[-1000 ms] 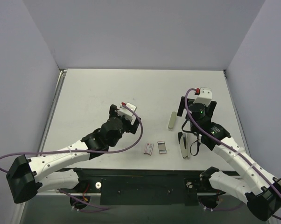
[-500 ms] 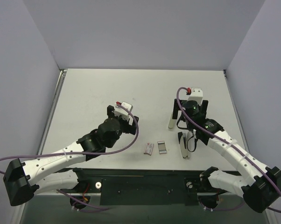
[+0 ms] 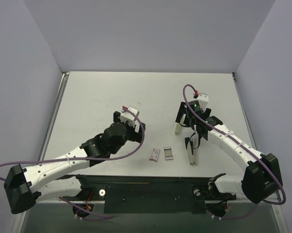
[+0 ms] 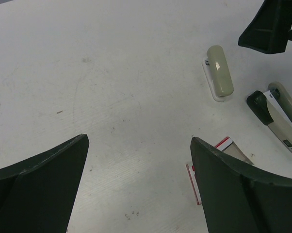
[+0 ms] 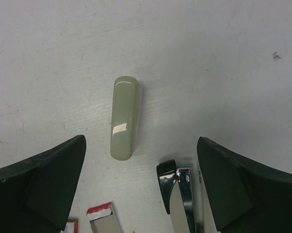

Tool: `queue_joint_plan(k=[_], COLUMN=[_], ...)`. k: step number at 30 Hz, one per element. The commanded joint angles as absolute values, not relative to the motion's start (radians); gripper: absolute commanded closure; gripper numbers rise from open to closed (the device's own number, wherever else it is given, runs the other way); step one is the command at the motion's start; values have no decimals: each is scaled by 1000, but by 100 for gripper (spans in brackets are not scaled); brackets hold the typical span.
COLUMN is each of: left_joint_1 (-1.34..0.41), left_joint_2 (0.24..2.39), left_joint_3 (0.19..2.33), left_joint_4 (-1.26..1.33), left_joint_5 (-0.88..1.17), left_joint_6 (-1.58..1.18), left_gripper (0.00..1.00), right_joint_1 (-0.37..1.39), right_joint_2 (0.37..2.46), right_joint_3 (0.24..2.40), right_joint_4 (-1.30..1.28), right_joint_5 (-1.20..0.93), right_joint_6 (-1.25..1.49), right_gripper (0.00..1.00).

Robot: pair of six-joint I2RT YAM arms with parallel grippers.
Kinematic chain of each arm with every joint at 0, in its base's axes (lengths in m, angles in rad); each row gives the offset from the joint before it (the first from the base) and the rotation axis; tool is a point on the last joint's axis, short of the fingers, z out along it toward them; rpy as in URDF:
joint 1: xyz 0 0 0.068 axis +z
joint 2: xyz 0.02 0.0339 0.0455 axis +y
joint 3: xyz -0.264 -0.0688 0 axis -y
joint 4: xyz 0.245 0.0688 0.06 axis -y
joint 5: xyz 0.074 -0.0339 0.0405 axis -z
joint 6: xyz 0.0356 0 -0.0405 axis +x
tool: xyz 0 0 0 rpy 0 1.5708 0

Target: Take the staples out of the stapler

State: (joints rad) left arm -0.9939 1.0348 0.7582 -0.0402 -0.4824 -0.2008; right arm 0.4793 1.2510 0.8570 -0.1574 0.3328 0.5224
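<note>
The stapler point(image 3: 190, 151) lies on the table at the near right, black top arm over a silvery channel. It shows at the bottom of the right wrist view point(image 5: 181, 199) and at the right edge of the left wrist view point(image 4: 282, 119). My right gripper point(image 3: 190, 116) is open and empty above the table, its fingers spread to either side of the stapler's far end and the olive bar; its jaws frame them point(image 5: 141, 141). My left gripper point(image 3: 130, 124) is open and empty over bare table point(image 4: 138, 140), left of the stapler.
An olive-grey rounded bar point(image 3: 176, 125) point(image 5: 124, 119) lies just beyond and left of the stapler, also in the left wrist view point(image 4: 219, 73). Two small staple boxes point(image 3: 154, 154) point(image 3: 168, 153) lie near the front edge, left of the stapler. Grey walls enclose the table.
My right gripper has moved left and a little nearer the bases, coming over the olive bar and the stapler's far end. My left gripper has shifted only slightly.
</note>
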Motion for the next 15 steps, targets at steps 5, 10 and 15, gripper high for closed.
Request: queue_joint_plan(k=[5,10,15], left_joint_1=[-997,-997,-997], left_joint_2=[1043,1028,986], left_joint_3=[769,741,701], left_joint_4=[-28,-22,-15], left_joint_5=[-384,-328,-318], left_joint_6=[-235,-247,-256], left_gripper=[3,3,3], right_joint_1=[462,465,465], right_joint_2=[1362,1451,1500], right_joint_3=[877,903,913], right_joint_4=[-132,-129,-120], right_joint_5=[298,291,302], right_joint_6=[707,729,747], right_gripper=[9,10,12])
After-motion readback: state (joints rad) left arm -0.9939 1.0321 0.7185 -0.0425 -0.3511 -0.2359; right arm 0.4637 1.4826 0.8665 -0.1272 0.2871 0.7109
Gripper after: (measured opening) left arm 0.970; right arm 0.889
